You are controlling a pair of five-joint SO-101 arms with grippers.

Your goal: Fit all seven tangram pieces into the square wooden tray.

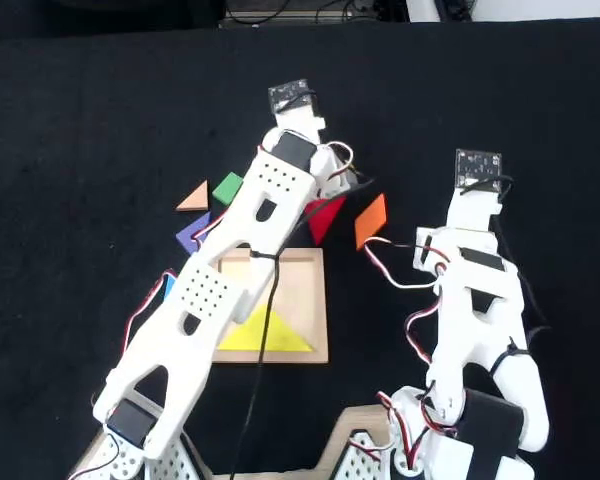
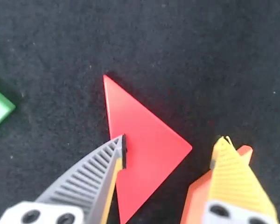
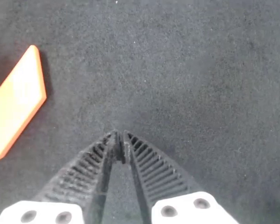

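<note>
My left gripper (image 2: 171,147) hangs open over the red triangle (image 2: 144,140), which lies flat on the black cloth. The grey fingertip (image 2: 120,147) sits at one edge of the triangle and the yellow fingertip (image 2: 222,151) stands just past its corner. The orange parallelogram (image 2: 245,151) peeks out behind the yellow finger. The square wooden tray (image 1: 305,290) holds a yellow triangle (image 1: 265,333) and is partly covered by the left arm. My right gripper (image 3: 119,142) is shut and empty, low over bare cloth with the orange parallelogram (image 3: 16,107) off to one side.
Beyond the tray's far left corner lie a tan triangle (image 1: 192,197), a green square (image 1: 227,187) and a purple piece (image 1: 193,233). A blue piece (image 1: 167,287) peeks out beside the left arm. Cables trail from both arms. Bare black cloth spreads to the far side and the right.
</note>
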